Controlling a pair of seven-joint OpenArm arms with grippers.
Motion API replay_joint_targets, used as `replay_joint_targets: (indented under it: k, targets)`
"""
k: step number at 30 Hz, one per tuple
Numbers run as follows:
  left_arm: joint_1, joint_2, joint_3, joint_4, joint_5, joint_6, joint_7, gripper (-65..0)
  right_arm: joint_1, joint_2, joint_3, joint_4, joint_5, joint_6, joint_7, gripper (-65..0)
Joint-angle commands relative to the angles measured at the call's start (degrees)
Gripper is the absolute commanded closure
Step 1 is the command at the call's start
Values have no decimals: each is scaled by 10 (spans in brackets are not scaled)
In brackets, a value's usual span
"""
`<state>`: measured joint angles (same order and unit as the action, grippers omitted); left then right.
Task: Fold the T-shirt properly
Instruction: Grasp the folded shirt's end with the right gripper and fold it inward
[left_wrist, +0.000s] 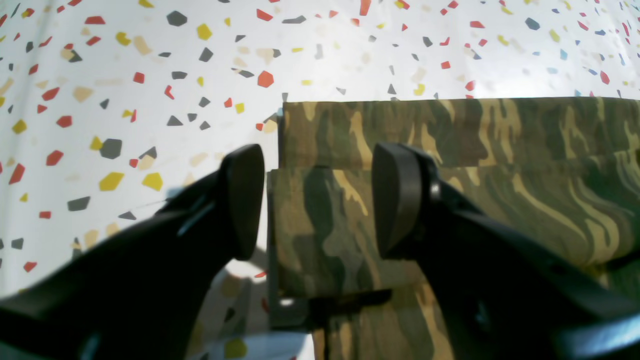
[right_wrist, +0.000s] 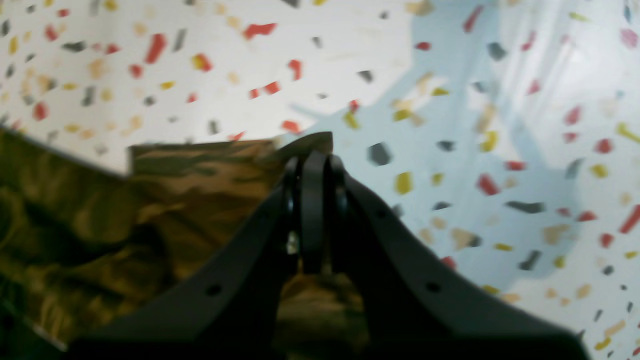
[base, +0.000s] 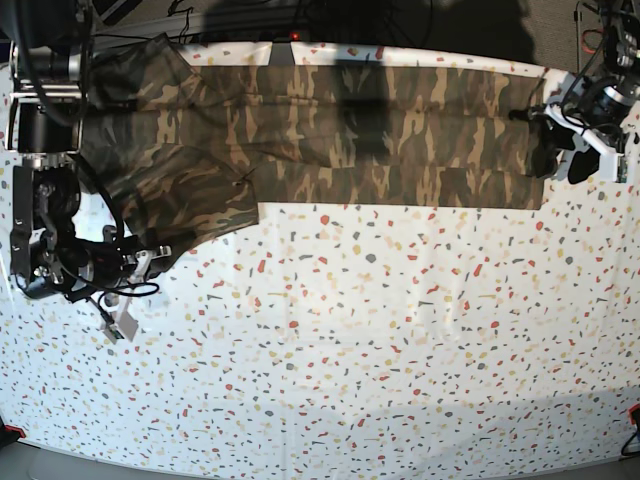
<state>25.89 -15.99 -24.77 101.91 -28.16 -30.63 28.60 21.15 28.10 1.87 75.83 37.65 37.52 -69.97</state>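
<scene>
- Farthest from me, the speckled bench (base: 380, 340) lies bare across its whole far half; the shirt (base: 330, 135) is at the near edge, folded into a long band running nearly side to side.
- On my right, the right gripper (right_wrist: 314, 165) has its jaws pressed fully together on a corner of the shirt, a flap of cloth poking out just past the tips. That end is bunched and hangs loose toward the gripper.
- On my left, the left gripper (left_wrist: 317, 200) stands with jaws wide apart, straddling the band's end edge, holding nothing. The cloth here lies flat in neat layers.
- The step looks to be carrying the loose right end over onto the band. To do it well, I'd lift just enough to clear the bench, keep the edge taut, and let the left gripper pin or pinch its end so the band doesn't drag.
- Line up edges before letting go.
</scene>
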Motion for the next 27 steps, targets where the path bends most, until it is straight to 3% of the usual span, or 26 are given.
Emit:
replay_joint_targets:
  k: [1,4,13,22,27]
  targets:
    - [2,-7,-4,11,-8,-4,-12,-335,8,10,4,26,28,2,-7,0]
    - [2,-7,-4,11,-8,-4,-11,-335,-28,15,4,98,72,17,-36,0]
    - [2,-7,-4,11,-8,-4,-12,-335,-206,13,4,297,83,22,-37,0]
    - [2,-7,-4,11,-8,-4,-12,-335,-311,13,4,363,176,22,-38,0]
    - [1,-7,-4,11,-8,-4,-12,-335,-341,13,4,363,177,22,-38,0]
